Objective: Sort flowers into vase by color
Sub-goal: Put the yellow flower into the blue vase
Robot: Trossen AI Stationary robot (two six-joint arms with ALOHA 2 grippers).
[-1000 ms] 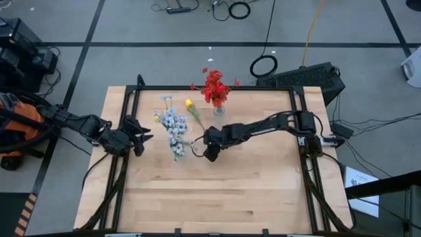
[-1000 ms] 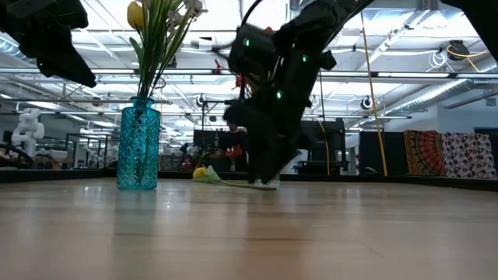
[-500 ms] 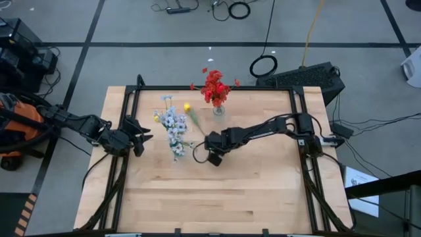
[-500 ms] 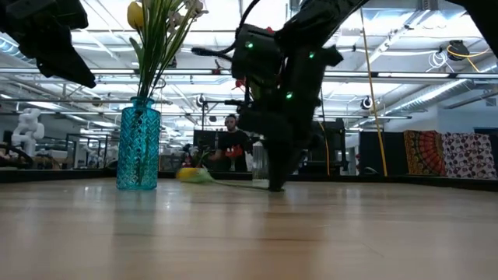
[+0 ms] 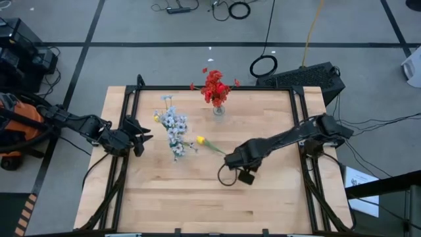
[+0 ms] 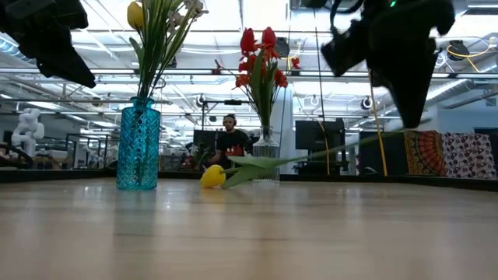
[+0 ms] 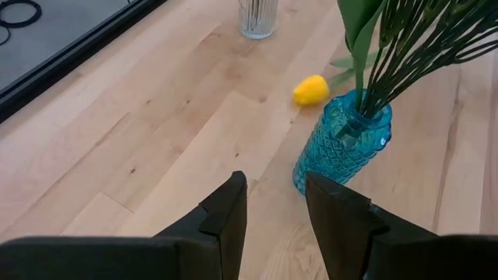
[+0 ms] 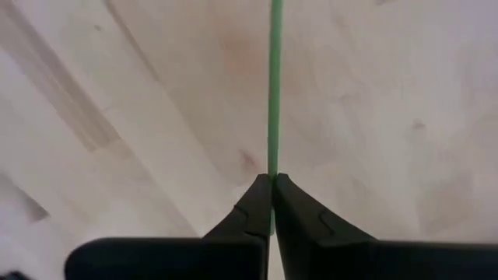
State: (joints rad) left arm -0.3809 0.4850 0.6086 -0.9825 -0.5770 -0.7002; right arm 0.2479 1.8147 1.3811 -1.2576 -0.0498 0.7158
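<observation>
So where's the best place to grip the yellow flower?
Stay on the thin green stalk near its free end, away from the yellow bud, coming from above. The right gripper is already shut there. The bud end droops to the table, so the stalk is the slim, reachable part.

two vases (image 5: pixel 176 150), one loose yellow tulip (image 5: pixel 200 140), two arms (image 5: pixel 283 139)

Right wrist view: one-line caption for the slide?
Right gripper pinched shut on the thin green stem of the yellow flower, above the light wooden table.
</observation>
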